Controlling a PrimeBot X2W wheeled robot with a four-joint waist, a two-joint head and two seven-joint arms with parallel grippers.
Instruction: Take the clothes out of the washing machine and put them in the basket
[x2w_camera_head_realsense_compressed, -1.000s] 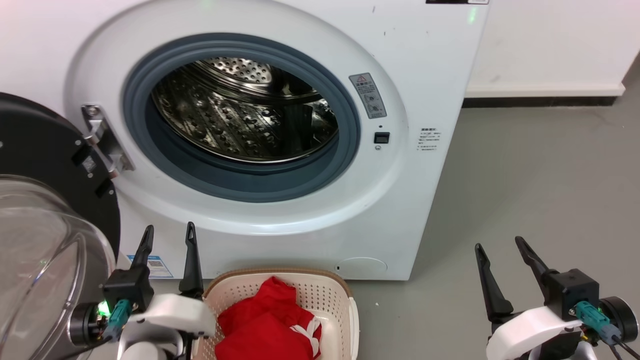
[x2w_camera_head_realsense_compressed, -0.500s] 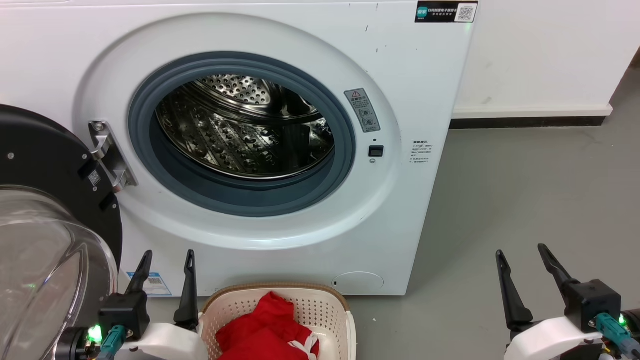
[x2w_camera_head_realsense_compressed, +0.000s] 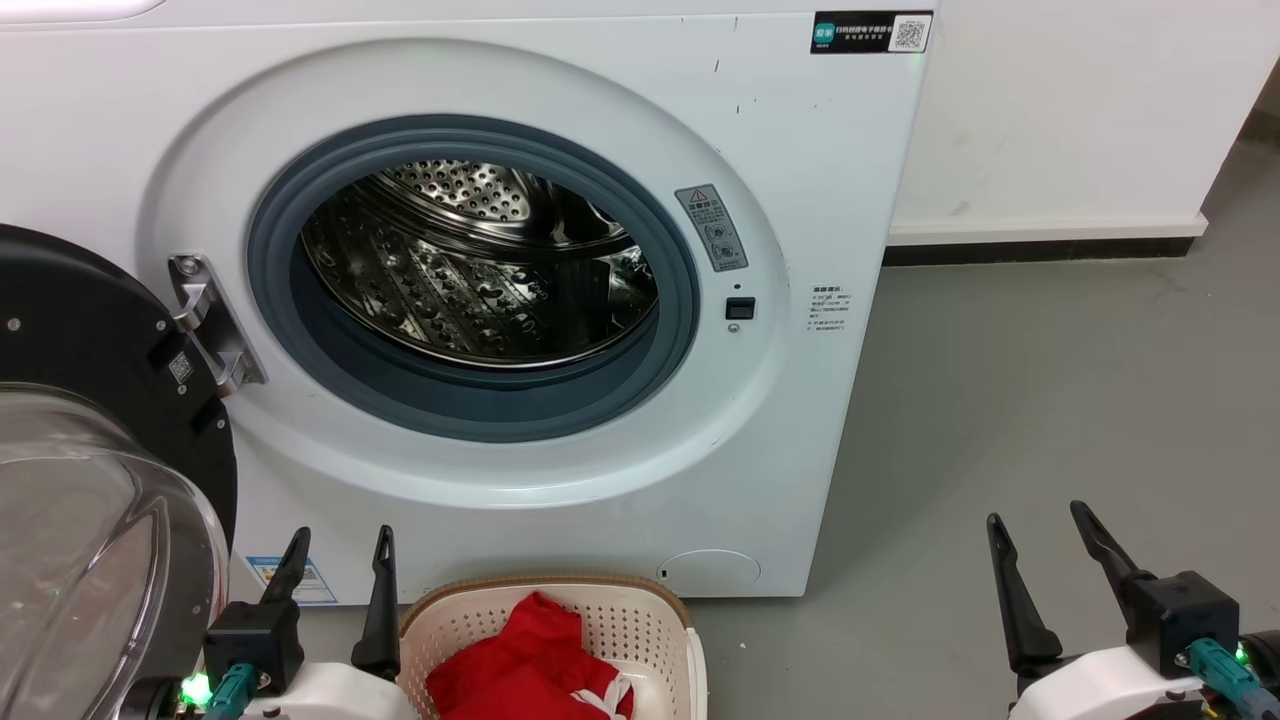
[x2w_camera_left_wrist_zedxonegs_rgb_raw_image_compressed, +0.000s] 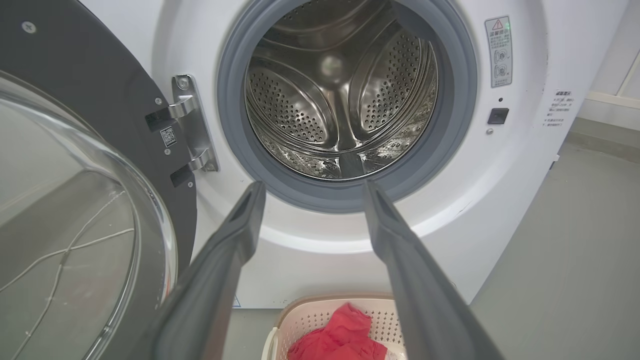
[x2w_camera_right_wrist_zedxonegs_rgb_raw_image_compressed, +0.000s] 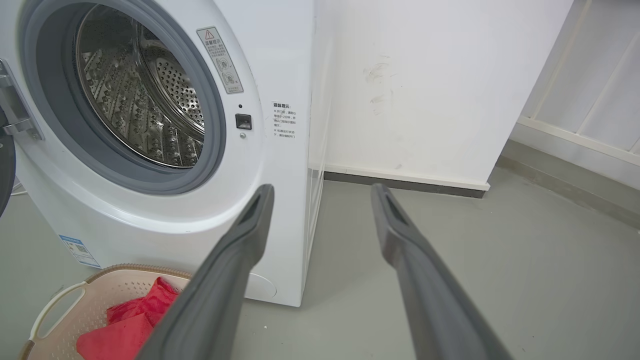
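The white washing machine stands with its dark glass door swung open at the left. Its steel drum holds no fabric that I can see, also in the left wrist view of the drum. Red clothes lie in the cream basket on the floor below the porthole. My left gripper is open beside the basket's left rim, holding nothing. My right gripper is open over the floor at the lower right. The clothes and basket show low left in the right wrist view.
Grey floor stretches to the right of the machine up to a white wall with a dark skirting. The open door crowds the left side, close to my left arm.
The head camera has tilted up and shifted, so the machine sits lower in view. Both grippers stay open, and the clothes still lie in the basket.
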